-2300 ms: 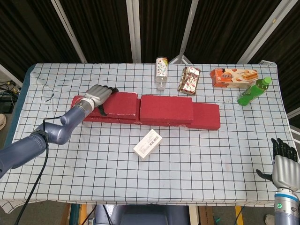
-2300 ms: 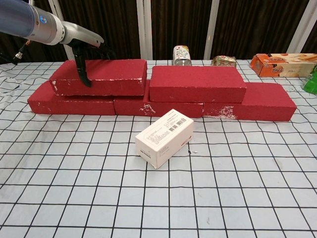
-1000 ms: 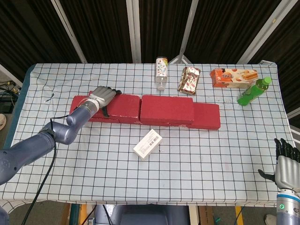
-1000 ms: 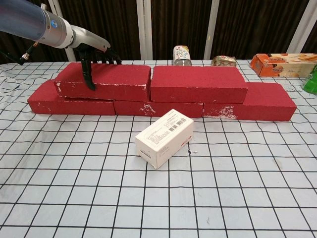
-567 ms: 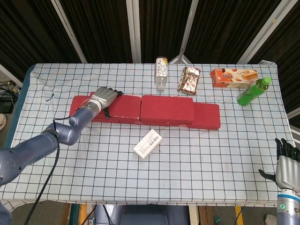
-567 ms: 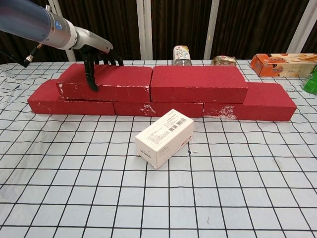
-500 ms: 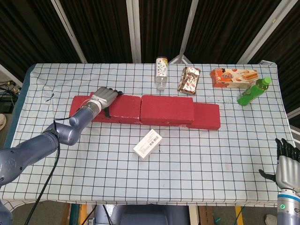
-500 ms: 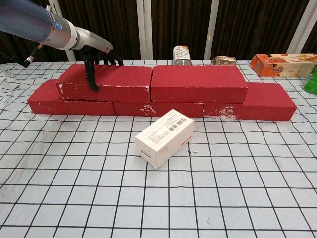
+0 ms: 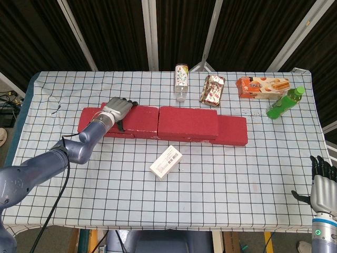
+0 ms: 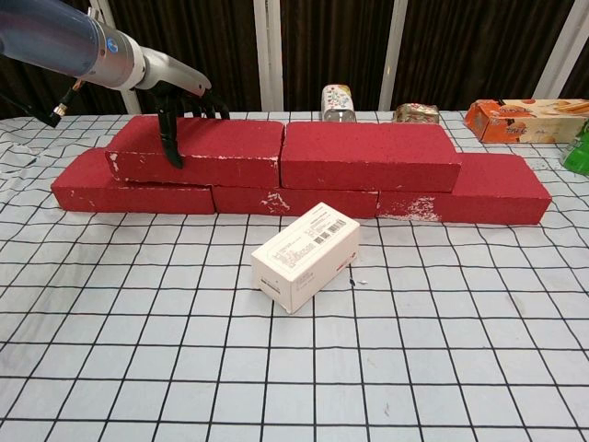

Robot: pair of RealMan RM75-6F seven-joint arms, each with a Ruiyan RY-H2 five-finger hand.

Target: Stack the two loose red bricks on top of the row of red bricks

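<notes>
Red bricks: nearest them, a white cardboard box (image 10: 306,255) lies on the checked-cloth surface (image 10: 368,368). Behind it runs the bottom row of red bricks (image 10: 479,198). Two upper red bricks (image 10: 368,155) sit end to end on top. Left hand (image 10: 179,101) grips the left upper brick (image 10: 221,152). Right hand (image 9: 321,182), fingers apart, hangs at the surface's near right corner.

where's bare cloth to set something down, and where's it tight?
Free: the near half of the table, either side of the white box, and the far-left corner behind the left hand. Crowded: the brick stack mid-table, with bottles and snack packs behind it.
</notes>
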